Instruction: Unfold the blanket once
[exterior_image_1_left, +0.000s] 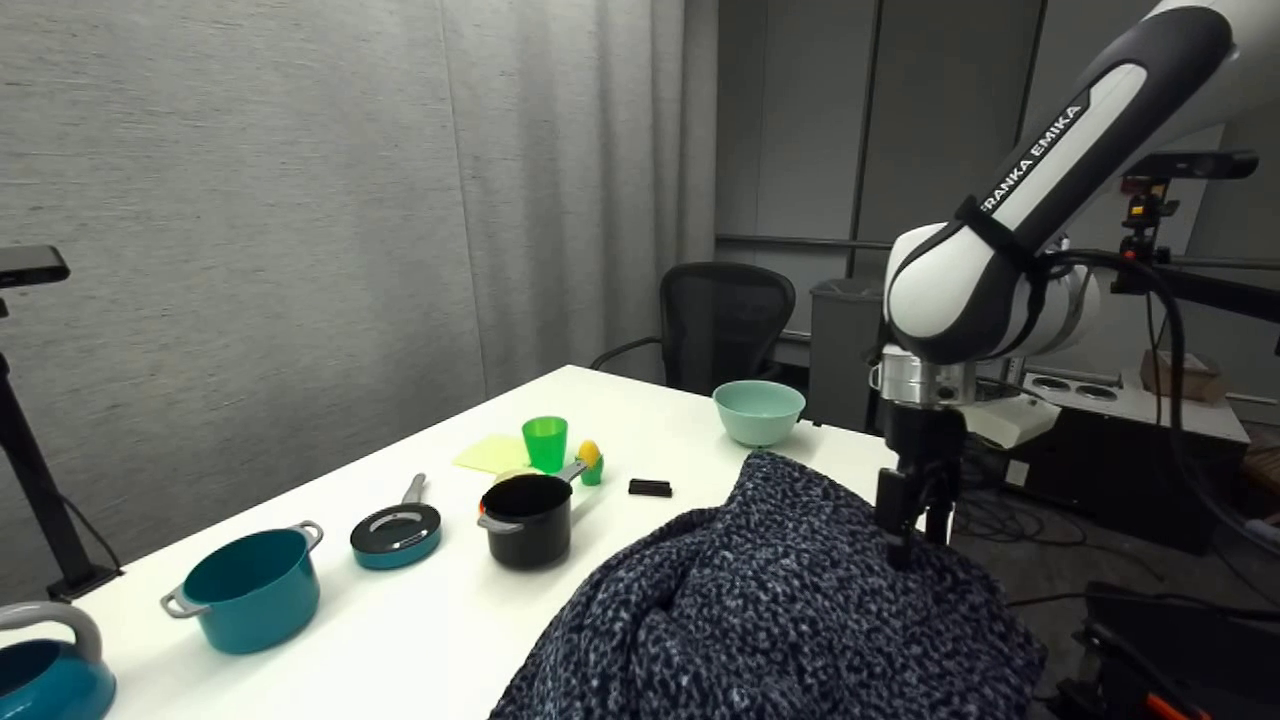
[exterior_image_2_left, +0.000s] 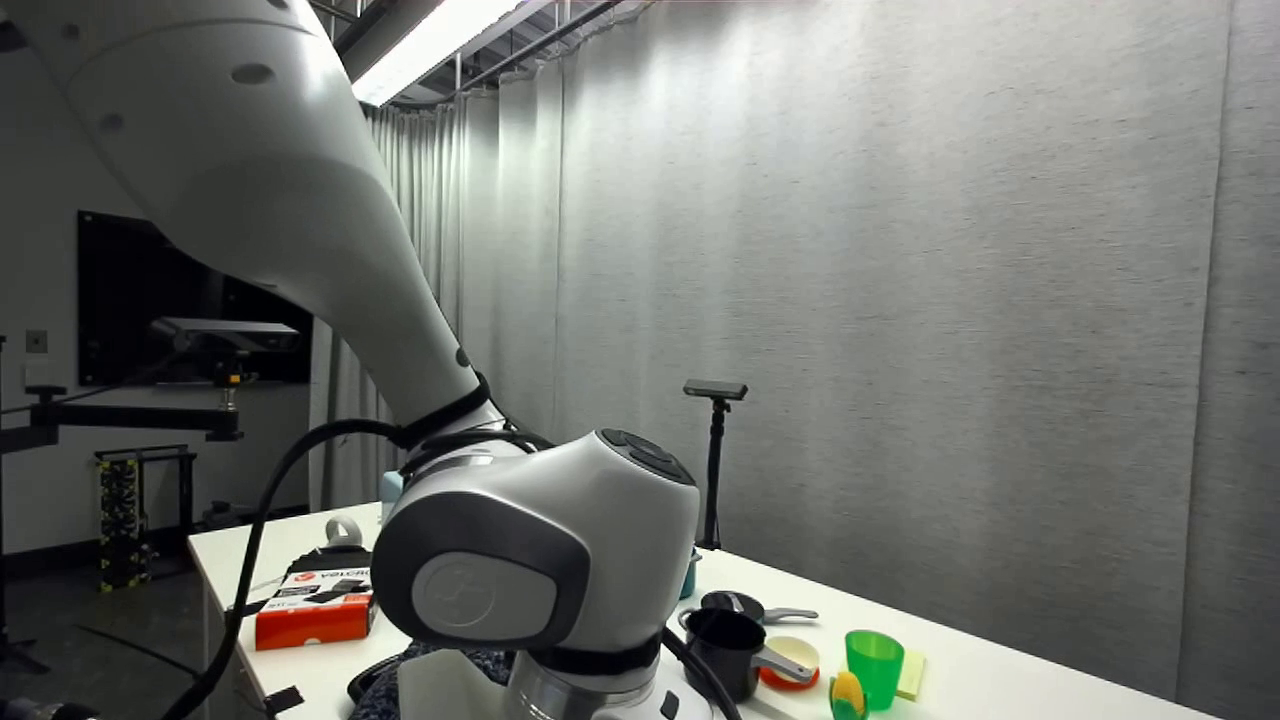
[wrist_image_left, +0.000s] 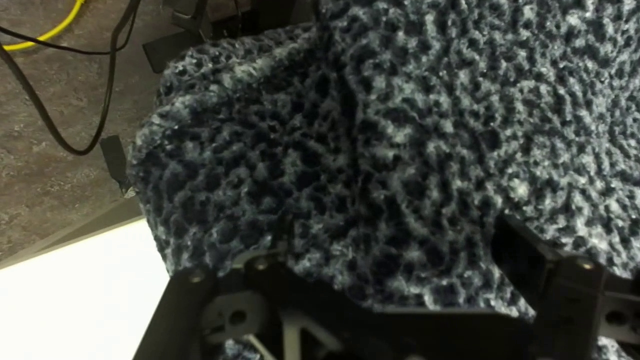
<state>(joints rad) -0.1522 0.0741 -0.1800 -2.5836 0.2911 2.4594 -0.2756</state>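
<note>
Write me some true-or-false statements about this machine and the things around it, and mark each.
1. The gripper is down by the blanket. True; whether they touch is unclear.
2. The gripper is clamped shut. False: in the wrist view its fingers stand apart.
3. The blanket is bright red. False: it is dark navy with light speckles.
4. A green cup and a mint-green bowl stand upright on the table. True.
5. In an exterior view, the pan appears between the blue-green pot and the black pot. True.
6. The blanket lies flat and smooth. False: it is rumpled, with raised folds.
</note>
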